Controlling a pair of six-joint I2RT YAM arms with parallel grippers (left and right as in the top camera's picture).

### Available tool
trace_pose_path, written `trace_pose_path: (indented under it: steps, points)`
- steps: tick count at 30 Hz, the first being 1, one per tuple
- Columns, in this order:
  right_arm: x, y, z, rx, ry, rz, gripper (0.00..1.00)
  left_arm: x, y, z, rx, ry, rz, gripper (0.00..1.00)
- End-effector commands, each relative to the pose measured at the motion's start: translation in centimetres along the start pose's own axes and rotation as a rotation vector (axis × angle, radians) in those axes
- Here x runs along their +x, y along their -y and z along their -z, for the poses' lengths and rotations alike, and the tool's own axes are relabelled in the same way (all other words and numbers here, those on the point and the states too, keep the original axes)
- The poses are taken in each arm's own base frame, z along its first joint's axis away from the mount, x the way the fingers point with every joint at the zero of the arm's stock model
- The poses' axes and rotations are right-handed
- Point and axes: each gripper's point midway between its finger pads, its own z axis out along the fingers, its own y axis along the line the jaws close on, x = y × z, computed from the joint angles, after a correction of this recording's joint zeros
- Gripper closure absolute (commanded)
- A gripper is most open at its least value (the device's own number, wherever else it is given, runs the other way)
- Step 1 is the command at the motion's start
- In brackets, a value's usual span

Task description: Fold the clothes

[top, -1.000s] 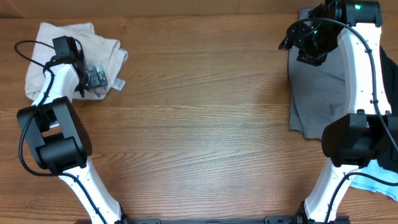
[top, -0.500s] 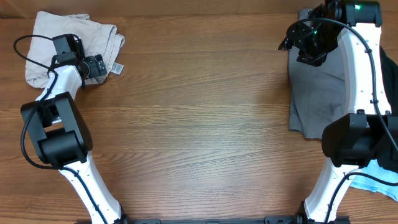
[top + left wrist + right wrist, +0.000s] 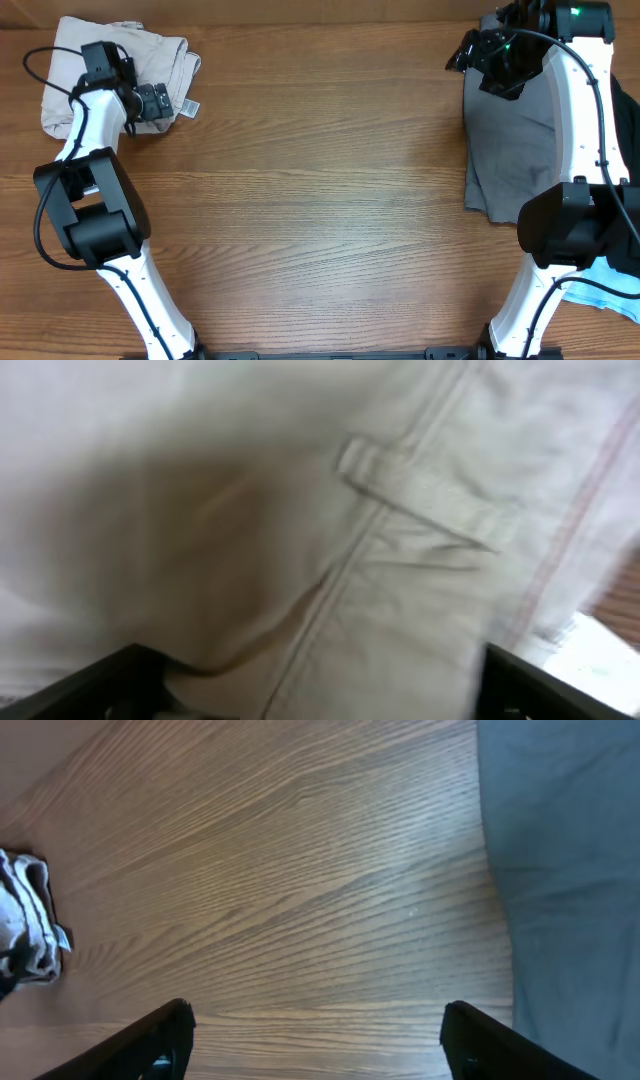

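Observation:
The pale beige shorts (image 3: 100, 50) lie bunched at the far left of the table, their small white label (image 3: 187, 108) at the right edge. My left gripper (image 3: 152, 103) is over their right part. In the left wrist view the beige shorts (image 3: 300, 510) and a belt loop (image 3: 420, 490) fill the frame. The left gripper's (image 3: 320, 690) fingers are wide apart with cloth bulging between them. Grey shorts (image 3: 515, 150) lie flat at the far right. My right gripper (image 3: 462, 55) is open and empty over bare wood by their far left corner, the grey shorts (image 3: 570, 870) beside its right finger.
A light-blue garment (image 3: 600, 290) lies at the near right behind the right arm's base. The beige shorts' folded edge shows at the left edge of the right wrist view. The wooden table (image 3: 320, 180) spans the middle.
The left gripper moved toward the far edge, and the beige shorts shifted and bunched that way with it. The right gripper moved slightly toward the far edge.

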Motion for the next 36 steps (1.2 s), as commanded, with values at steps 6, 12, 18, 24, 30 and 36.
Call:
trace_pose_path:
  steps: [6,12,18,24,30,36]
  points:
    - [-1.7,-1.4,6.5,0.066,0.171,0.097,0.00,-8.3,1.1,17.0,0.038,0.245,-0.027,0.00]
    - [0.2,-3.7,14.6,0.046,0.300,0.125,0.00,-7.2,1.5,26.4,0.073,0.299,-0.017,0.00]
    - [5.0,-4.4,20.8,0.017,0.347,0.071,0.00,-4.4,2.3,30.5,0.124,0.266,-0.024,0.00]
    - [6.7,-5.2,23.9,-0.020,0.413,0.094,0.00,-4.4,2.3,30.1,0.123,0.258,-0.024,0.00]
    - [6.7,-5.2,23.9,-0.023,0.412,0.095,0.00,-4.3,2.3,29.9,0.123,0.255,-0.023,0.00]
    - [6.6,-5.0,23.9,-0.010,0.415,0.100,0.00,-4.3,2.3,29.9,0.123,0.254,-0.023,0.00]
